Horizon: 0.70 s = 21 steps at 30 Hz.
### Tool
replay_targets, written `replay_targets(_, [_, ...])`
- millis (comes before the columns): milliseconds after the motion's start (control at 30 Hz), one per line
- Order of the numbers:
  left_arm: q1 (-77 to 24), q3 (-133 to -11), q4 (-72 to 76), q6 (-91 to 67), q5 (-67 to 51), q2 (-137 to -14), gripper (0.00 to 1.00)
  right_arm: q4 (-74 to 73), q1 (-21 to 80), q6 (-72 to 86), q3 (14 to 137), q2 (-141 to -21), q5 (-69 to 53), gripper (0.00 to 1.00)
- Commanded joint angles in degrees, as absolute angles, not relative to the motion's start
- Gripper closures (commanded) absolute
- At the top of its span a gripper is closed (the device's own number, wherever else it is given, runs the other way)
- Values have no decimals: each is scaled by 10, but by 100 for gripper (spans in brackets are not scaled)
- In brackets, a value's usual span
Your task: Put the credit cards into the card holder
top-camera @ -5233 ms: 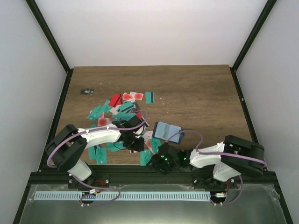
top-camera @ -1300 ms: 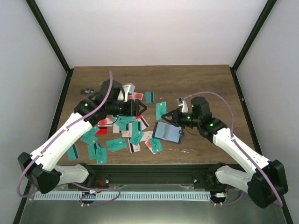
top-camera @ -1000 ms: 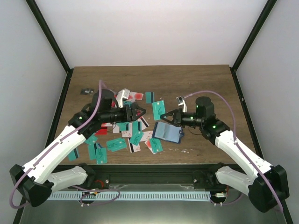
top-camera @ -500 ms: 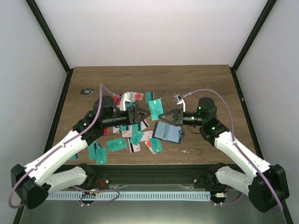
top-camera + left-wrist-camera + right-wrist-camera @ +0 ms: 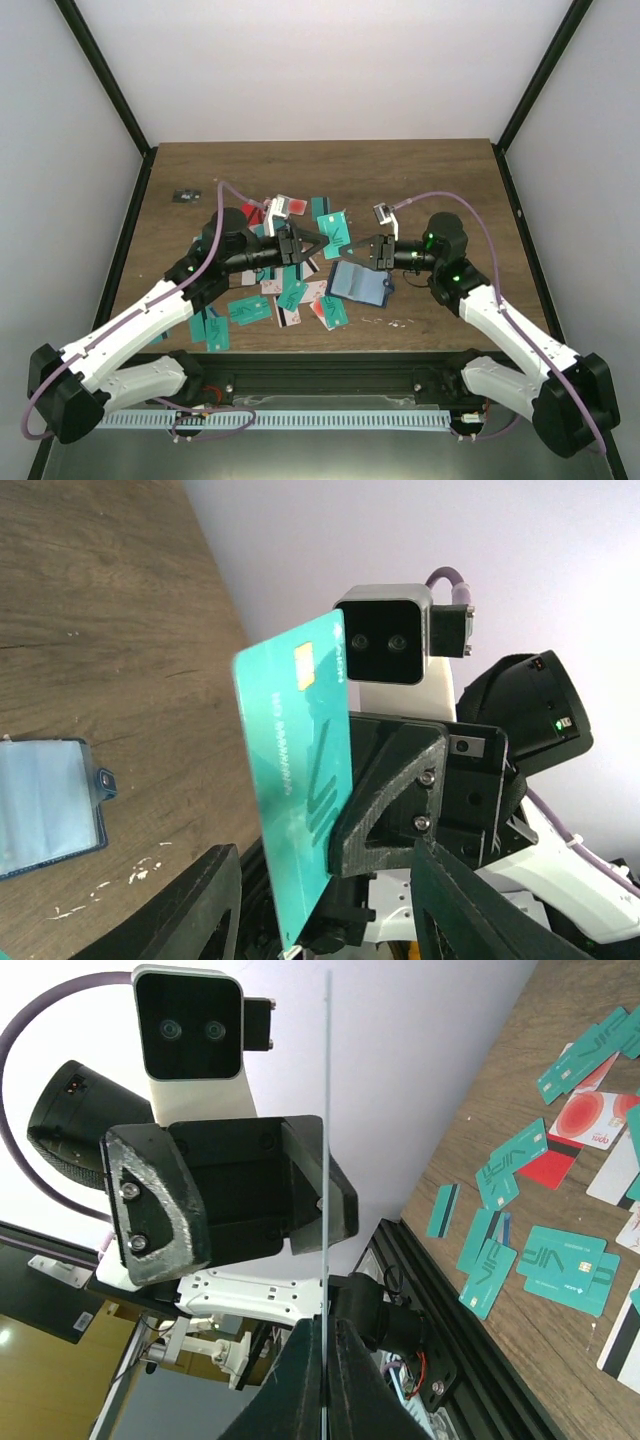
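Handover: right gripper (image 5: 364, 246) is clamping a teal credit card (image 5: 295, 780) by one edge; left gripper (image 5: 316, 243), jaws apart, is straddling its free end. Card holder (image 5: 358, 283) is lying beneath the right gripper. Card is looking thin, stiff, probably slick, so pinch both flat faces.

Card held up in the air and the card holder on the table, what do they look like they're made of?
Card: probably stiff plastic, smooth with slight sheen; it stands flat and unbent, razor-thin edge-on in the right wrist view. Card holder: likely faux leather or vinyl, matte blue with a darker rim; cannot tell which.
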State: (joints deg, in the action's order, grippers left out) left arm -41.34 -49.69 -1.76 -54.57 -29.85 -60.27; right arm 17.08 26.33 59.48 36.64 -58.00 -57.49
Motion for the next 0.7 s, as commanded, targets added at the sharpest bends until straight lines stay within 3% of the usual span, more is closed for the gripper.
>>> replay_targets(0, [-417,-500,9,-546,-305,-611,52,198,257,606,369,-566,-584,99])
replay_targets(433, [-426,-486,32,-559,-285,-608,63,207,257,622,361,-555,-599,99])
replay_targets(567, [-432,-487,45,-565,-280,-614,73,219,257,633,354,-552,-605,99])
replay_targets(667, [-439,-488,50,-565,-275,-619,87,226,257,639,350,-550,-607,99])
